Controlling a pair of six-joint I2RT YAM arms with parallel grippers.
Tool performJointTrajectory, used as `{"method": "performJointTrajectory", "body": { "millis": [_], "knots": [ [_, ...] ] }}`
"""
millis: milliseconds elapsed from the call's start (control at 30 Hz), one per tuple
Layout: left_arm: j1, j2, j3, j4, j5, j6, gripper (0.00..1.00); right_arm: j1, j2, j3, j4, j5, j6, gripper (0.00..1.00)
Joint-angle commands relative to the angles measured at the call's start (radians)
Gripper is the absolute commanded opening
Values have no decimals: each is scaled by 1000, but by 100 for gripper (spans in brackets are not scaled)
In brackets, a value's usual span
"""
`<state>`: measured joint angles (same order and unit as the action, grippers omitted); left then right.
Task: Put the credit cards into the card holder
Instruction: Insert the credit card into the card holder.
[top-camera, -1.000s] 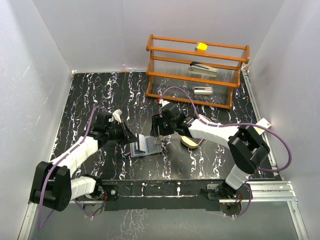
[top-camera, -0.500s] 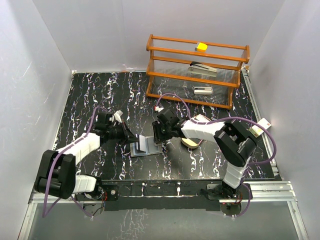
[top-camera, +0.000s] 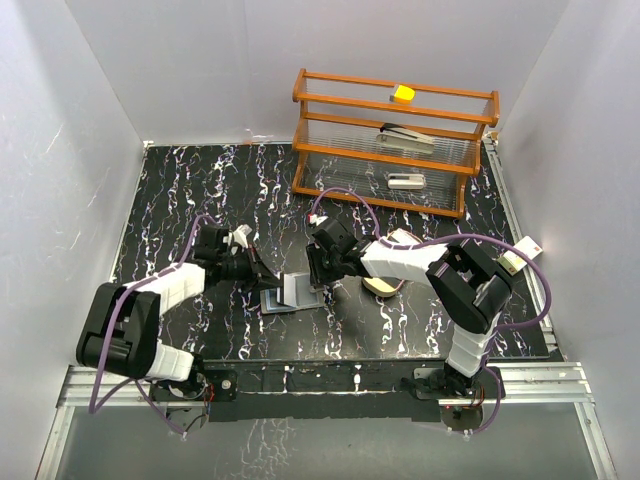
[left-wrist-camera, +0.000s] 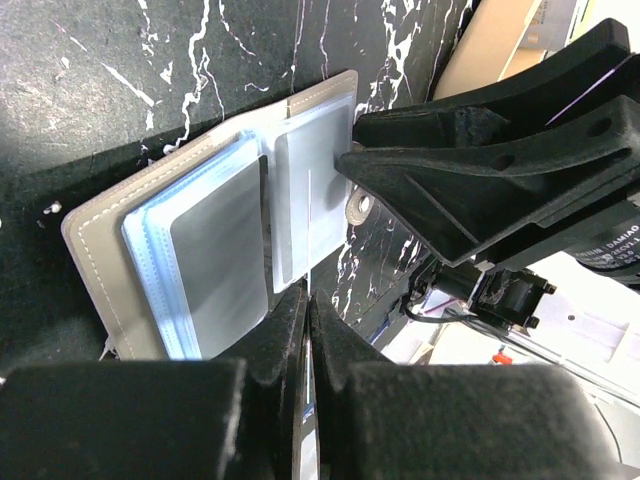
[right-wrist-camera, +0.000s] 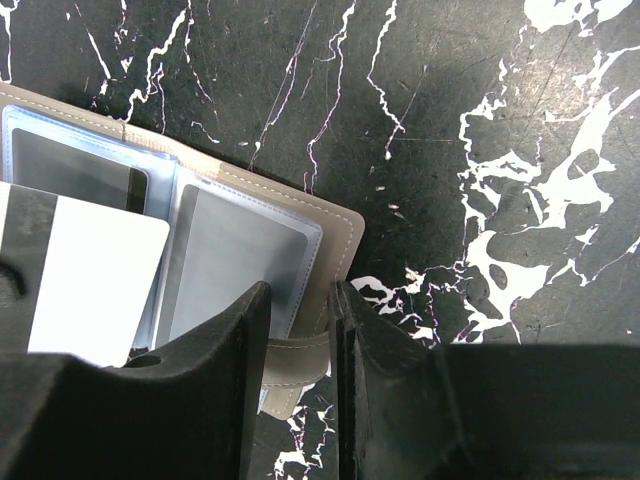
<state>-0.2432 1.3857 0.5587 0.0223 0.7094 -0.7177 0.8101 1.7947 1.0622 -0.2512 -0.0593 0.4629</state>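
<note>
Low down, your left gripper (left-wrist-camera: 308, 300) sits clenched at the edge of the card holder (left-wrist-camera: 200, 250); your right gripper (right-wrist-camera: 298, 295) straddles the opposite edge, jaws narrowed, grip unclear. A white card (right-wrist-camera: 95, 275) overlies the sleeves.

A black worktop (top-camera: 180, 190) veined with white marbling fills the booth. Plain pale walls (top-camera: 200, 70) close it in at the left, back and right, evenly lit. At the back, right of centre, stands an orange-brown wooden rack (top-camera: 340, 128) with clear ribbed panels. A silver metal rail (top-camera: 540, 375) runs along the near edge.
</note>
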Motion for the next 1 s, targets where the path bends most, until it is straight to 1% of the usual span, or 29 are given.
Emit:
{"method": "performJointTrajectory", "body": {
  "millis": [0,300,633,767,967],
  "knots": [
    [7,36,-15,56,56,-22,0,7,-4,-12,24,15,-12,27],
    [7,105,-3,-11,-18,-13,0,11,-12,-19,34,5,-17,27],
    [7,115,-19,24,-59,-22,0,14,-27,-38,40,-1,-13,27],
    [6,138,-21,30,-60,-27,0,24,-38,-50,58,1,-6,27],
    [3,140,-33,88,-38,-50,0,30,-18,-43,67,-13,26,26]
  ]
}}
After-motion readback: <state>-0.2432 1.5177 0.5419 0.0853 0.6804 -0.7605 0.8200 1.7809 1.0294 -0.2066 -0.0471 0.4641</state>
